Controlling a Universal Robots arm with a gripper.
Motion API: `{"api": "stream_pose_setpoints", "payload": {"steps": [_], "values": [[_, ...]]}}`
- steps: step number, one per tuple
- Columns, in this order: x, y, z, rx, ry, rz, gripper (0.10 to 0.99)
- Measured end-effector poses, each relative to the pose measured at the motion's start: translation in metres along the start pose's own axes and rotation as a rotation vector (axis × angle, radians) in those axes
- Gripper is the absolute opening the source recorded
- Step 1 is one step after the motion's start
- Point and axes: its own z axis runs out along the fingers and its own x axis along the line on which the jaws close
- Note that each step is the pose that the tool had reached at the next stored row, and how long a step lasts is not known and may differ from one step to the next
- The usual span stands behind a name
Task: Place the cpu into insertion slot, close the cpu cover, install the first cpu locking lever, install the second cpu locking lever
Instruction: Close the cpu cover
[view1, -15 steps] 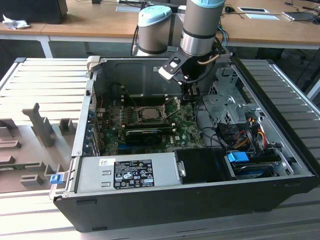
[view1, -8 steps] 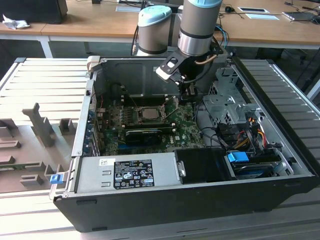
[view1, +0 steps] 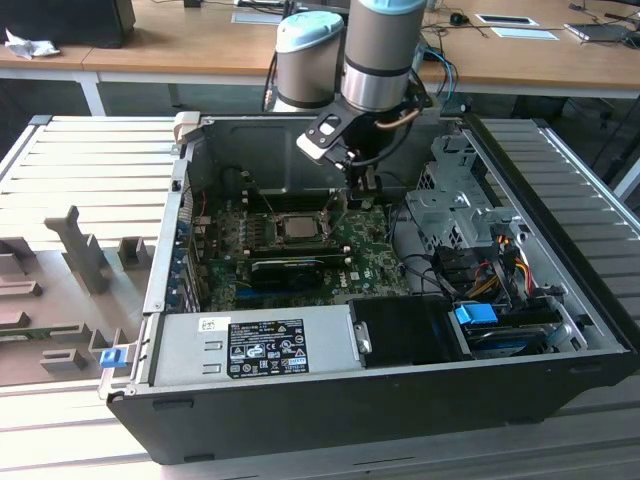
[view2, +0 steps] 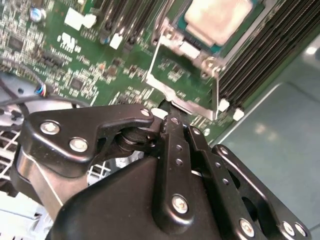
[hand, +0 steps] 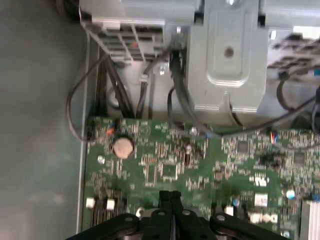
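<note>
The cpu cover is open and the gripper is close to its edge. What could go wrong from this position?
1. The shut gripper sits right at the thin edge of the open cpu cover; it might slip off and strike the green board beneath.
2. The cpu lies uncovered, so a cover pushed askew could perhaps nudge or scratch it.
</note>
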Motion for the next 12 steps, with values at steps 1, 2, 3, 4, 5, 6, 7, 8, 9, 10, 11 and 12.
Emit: {"api": "stream_pose_setpoints", "payload": {"steps": [1,2,3,4,5,6,7,8,9,10,11,12], "values": [[0.0001,-0.0024,-0.0001,0.0,-0.0001,0.0,0.106],[0.0002,-0.0039,-0.0001,0.0,0.0,0.0,0.106],[0.0004,-0.0067,-0.0001,0.0,0.0,0.0,0.106],[0.0005,-0.0089,-0.0001,0.0,0.0001,0.0,0.106],[0.0006,-0.0106,-0.0002,0.0,0.0,0.0,0.106],[0.0008,-0.0137,-0.0002,0.0,0.0,0.0,0.106],[0.0009,-0.0152,-0.0002,0.0,0.0001,0.0,0.106],[0.0012,-0.0198,-0.0003,0.0,0.0001,0.0,0.106],[0.0014,-0.0235,-0.0003,0.0,0.0001,0.0,0.106],[0.0017,-0.0278,-0.0004,0.0,0.0001,0.0,0.106],[0.0019,-0.0309,-0.0004,0.0,0.0001,0.0,0.106],[0.0022,-0.0363,-0.0003,0.0,0.0,0.0,0.106]]}}
